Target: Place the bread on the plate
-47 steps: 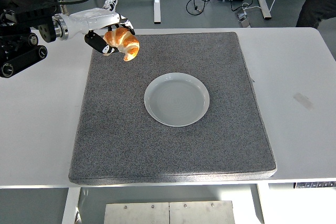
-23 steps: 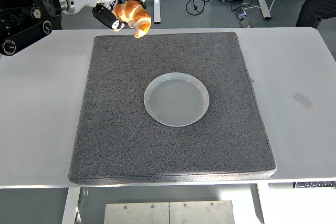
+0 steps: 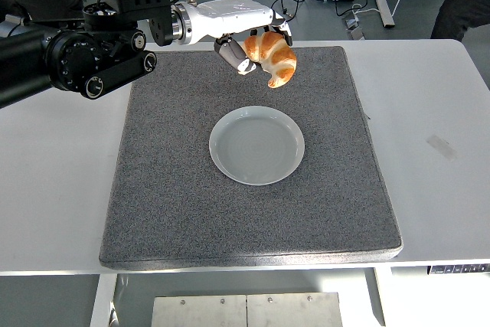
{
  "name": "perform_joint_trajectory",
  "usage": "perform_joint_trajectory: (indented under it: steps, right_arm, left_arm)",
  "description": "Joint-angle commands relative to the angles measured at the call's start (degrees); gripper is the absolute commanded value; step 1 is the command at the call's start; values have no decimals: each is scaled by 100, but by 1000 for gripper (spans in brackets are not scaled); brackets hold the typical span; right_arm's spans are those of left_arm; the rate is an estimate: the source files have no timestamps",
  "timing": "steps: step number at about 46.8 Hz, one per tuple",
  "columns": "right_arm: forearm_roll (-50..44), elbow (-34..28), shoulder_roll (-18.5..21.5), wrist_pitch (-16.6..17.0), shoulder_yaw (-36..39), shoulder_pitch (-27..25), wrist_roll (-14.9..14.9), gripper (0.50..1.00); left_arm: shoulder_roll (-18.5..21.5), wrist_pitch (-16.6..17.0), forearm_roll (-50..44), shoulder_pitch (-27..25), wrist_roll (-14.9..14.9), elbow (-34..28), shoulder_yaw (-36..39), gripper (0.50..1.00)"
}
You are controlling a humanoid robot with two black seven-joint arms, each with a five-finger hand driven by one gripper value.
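We see a white table (image 3: 429, 112) filling most of the frame, with a large grey mat (image 3: 168, 189) covering its middle. On the mat, just below the frame's centre, sits a round pale plate (image 3: 222, 160), and nothing lies in it. From the upper left, the black left arm (image 3: 69, 55) reaches in across the top of the mat. Its hand (image 3: 243, 42) hangs above the mat's upper middle, fingers curled around a golden croissant (image 3: 273, 56), the bread of the task. The croissant is held in the air, above and slightly right of the plate in the frame, touching neither mat nor plate. The right arm is not in view.

We judge this to be the carrying step: the bread is lifted but not yet over the plate. The next move, as we read it, calls for bringing the hand down the frame until the croissant is over the plate's centre, lowering it, then opening the fingers.
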Motion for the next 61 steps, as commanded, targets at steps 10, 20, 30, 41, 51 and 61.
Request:
perform_joint_trajectory:
  steps: [10,20,30,41,51,61]
  right_arm:
    - [0,0,0,4,1,-1,0,1000]
    - [0,0,0,-5,1,-1,0,1000]
    - [0,0,0,-5,1,-1,0,1000]
    - [0,0,0,-5,1,-1,0,1000]
    - [0,0,0,4,1,-1,0,1000]
    - [0,0,0,-5,1,-1,0,1000]
  left_arm:
    - [-253,0,20,52,5,102,26,500]
    - [-261,0,28,263,5,128,149,500]
    - [-455,44,107,746,5,146,290,500]
    - [-587,79,99,913,-4,357,457,500]
    - [-648,79,116,1107,-4,410,483,500]
    - [-710,219,116,1362,-4,708,712,500]
